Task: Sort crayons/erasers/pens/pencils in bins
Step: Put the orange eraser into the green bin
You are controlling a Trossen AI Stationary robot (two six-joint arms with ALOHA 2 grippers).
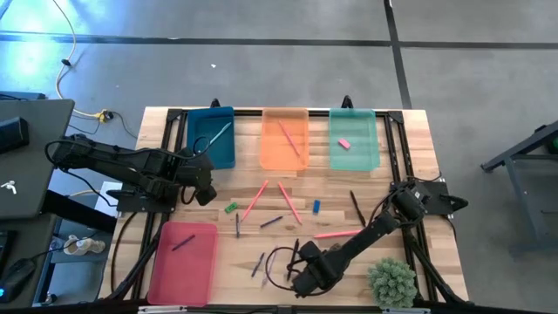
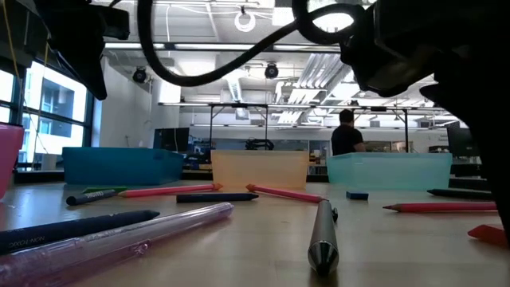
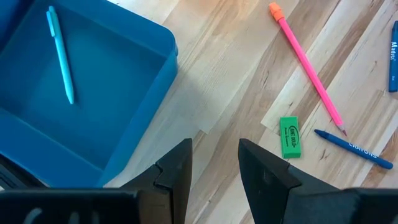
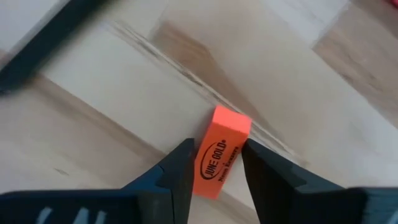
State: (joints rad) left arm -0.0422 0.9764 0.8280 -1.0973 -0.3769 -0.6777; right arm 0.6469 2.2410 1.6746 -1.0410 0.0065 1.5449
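Observation:
My right gripper (image 1: 301,279) is down near the table's front edge, fingers on either side of a red-orange eraser (image 4: 224,134). My left gripper (image 3: 214,163) hovers open and holds nothing, beside the near right corner of the teal-blue bin (image 1: 212,135), which holds a light blue pen (image 3: 61,56). The orange bin (image 1: 285,161) holds a pink pencil and the mint bin (image 1: 353,161) a pink eraser. The pink-red bin (image 1: 183,270) holds a dark stick. A green eraser (image 3: 290,137) lies flat on the wood between the bins. My right gripper is closing to pinch the red-orange eraser by its two long sides (image 4: 208,177) between its two fingers. The fingers come from above, pointing down, and lie across the block. The eraser's printed face is up, and its far end (image 4: 233,118) lies against the wooden table.
Pink pencils (image 1: 255,201), a blue eraser (image 1: 316,207) and dark pens (image 1: 270,222) are scattered over the table's middle. A silver pen (image 2: 323,235) lies close to the front edge. A small green plant (image 1: 391,281) stands at the near right corner. A black cable (image 1: 279,262) loops beside my right gripper.

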